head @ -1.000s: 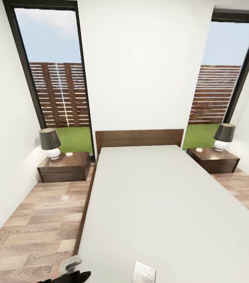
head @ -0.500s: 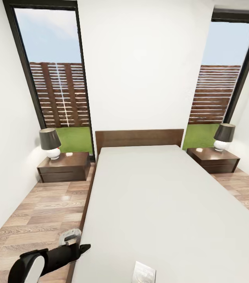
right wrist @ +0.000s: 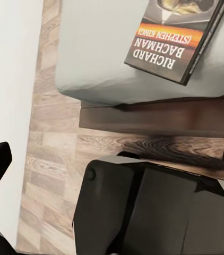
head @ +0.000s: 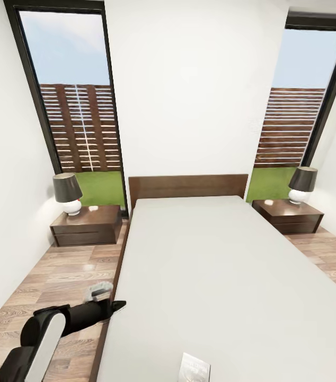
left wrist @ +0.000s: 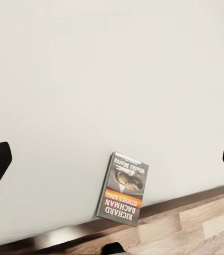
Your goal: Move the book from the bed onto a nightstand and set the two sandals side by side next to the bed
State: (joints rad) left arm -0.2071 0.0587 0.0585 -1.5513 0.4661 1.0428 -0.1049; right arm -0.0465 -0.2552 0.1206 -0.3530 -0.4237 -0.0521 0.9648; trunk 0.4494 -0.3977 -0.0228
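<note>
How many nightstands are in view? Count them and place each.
2. One nightstand stands left of the bed, one nightstand right of it, both by the headboard, each bearing a lamp. Nothing seems to hide another.

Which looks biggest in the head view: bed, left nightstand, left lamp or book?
1. Bed
2. Left nightstand
3. Left lamp
4. Book, though the picture's edge cuts it off, so it and the lamp are unsure.

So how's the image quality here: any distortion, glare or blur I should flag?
Head view: wide-angle stretch, the window frames lean outward; glossy sheen on the floor. Left wrist view: the book title is readable, the mattress flat and shadowless. Right wrist view: sharp, a dark shadow under the bed's edge.
</note>
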